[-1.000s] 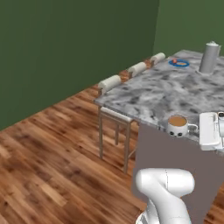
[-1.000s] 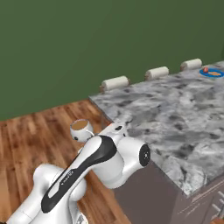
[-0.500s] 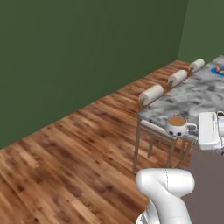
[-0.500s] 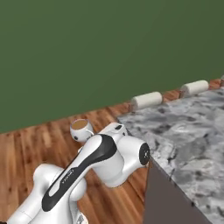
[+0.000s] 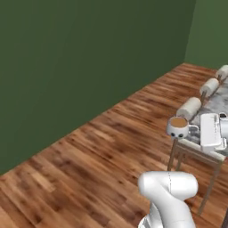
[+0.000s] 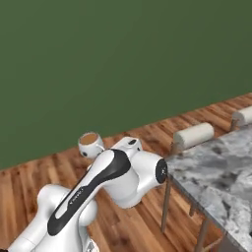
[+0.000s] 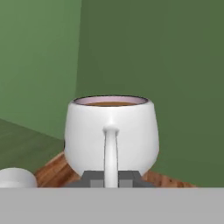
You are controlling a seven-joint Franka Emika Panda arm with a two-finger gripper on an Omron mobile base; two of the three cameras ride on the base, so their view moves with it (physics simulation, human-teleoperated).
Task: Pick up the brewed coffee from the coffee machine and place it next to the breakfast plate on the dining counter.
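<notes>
Green walls and a wooden plank floor (image 5: 89,151) surround the robot, with the marbled bench (image 6: 221,167) off to the arm's right. Mug (image 7: 111,131) of coffee is carried in the air, upright, brown liquid level near the rim; in the left base view the mug (image 5: 178,127) hangs over the floor just beside the nearest cushioned stool (image 5: 196,147), not yet above the bench. Gripper (image 7: 111,178) holds it by the handle: the two dark fingers (image 7: 92,178) are closed on either side of the thin white handle, which runs straight up between them. In the right base view the mug (image 6: 90,143) sits beyond the white arm (image 6: 103,177), well apart from the bench edge. Rolled stool cushions (image 6: 194,135) line the bench's far side. Plate and coffee machine not identifiable from these angles. Judgement: transport phase, pick done, placement outstanding. Risks: (1) the handle is a narrow hold, so the mug could pivot about it and tip, spilling coffee, if the base turns or brakes sharply; (2) liquid is high in the cup, so any wrist tilt slops it over; (3) swinging toward the bench at present height could clip a stool cushion or the bench edge and knock the mug loose.
</notes>
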